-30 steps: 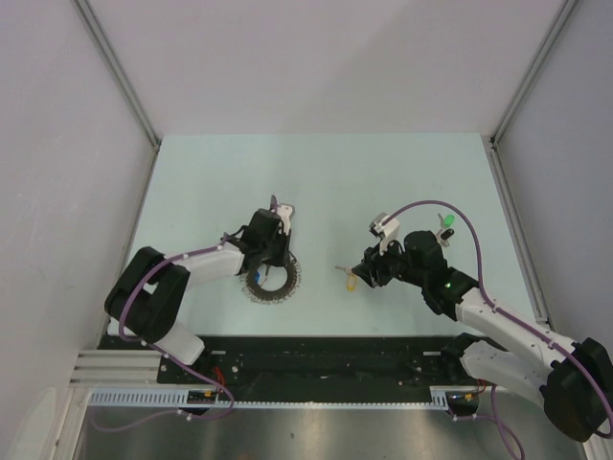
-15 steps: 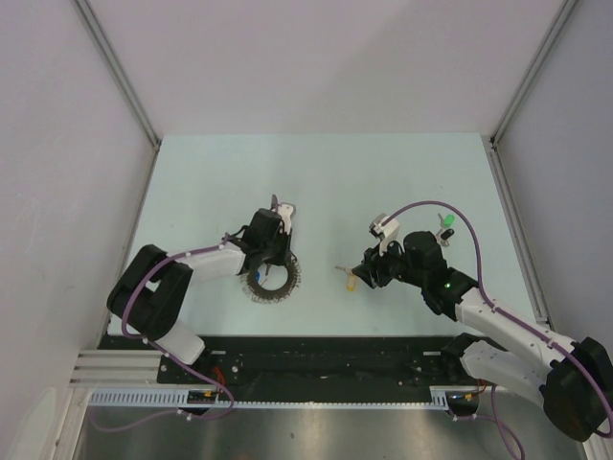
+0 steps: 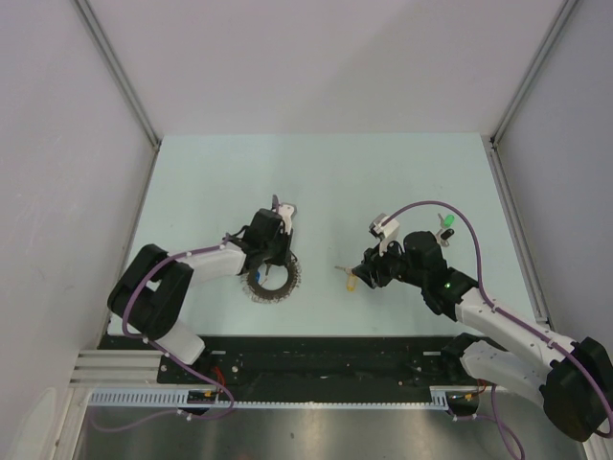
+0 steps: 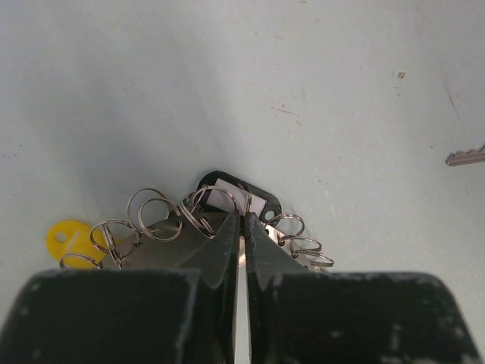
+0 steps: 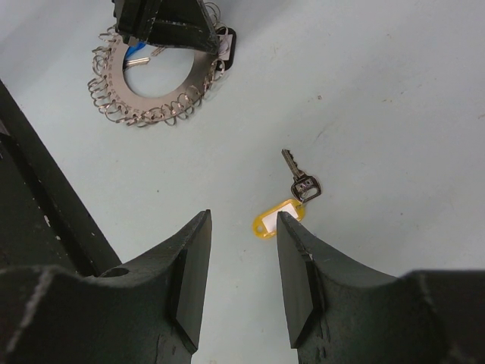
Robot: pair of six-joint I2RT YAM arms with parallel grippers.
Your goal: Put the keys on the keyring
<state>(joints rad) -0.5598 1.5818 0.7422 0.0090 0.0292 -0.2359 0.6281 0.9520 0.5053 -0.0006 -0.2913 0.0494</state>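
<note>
The left claw [image 4: 242,221] is pinching. Its fingers are pressing almost together, narrower than a second ago, and a thin wire loop at the rim of the keyring [image 5: 155,105] is running into the slit between the tips. The fingers are hiding how much of that loop is caught. Just past the tips a black tag [image 4: 239,199] with a white label is lying, and a yellow cap [image 4: 64,236] is peeking out to its left. The keyring is lying flat on the tabletop [image 3: 335,182], a dull grey disc fringed with small wire loops, with a blue cap [image 5: 136,51] showing under the left claw. The right claw [image 5: 242,227] is staying spread and empty, hovering near a yellow tag [image 5: 274,220] joined to a black-headed key [image 5: 297,178], both unmoved.
</note>
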